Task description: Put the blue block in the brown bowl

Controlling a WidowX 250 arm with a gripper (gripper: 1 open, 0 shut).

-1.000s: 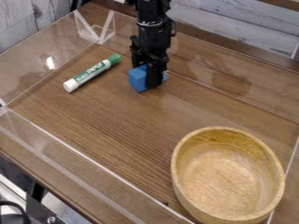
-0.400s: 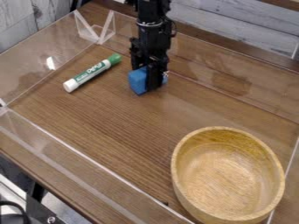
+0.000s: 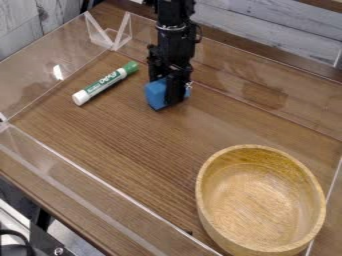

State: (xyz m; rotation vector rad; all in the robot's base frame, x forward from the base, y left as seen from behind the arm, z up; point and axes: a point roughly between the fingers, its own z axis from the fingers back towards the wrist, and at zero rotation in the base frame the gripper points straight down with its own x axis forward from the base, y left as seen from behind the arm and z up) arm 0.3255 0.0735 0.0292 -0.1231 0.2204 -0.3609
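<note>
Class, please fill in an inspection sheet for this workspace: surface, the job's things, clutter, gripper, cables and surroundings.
Surface: brown wood-grain tabletop, no spill seen.
Blue block: at the gripper, between its fingers; whether it touches the table is unclear.
Brown bowl: upright near the front right, nothing seen inside.
Clutter: white marker with a green cap, lying left of the block in the picture.
Gripper: closed on the blue block.
Cables: dark, cable-like loops at the lower-left corner, off the tabletop; nature uncertain.
Surroundings: pale boards behind the table.
</note>
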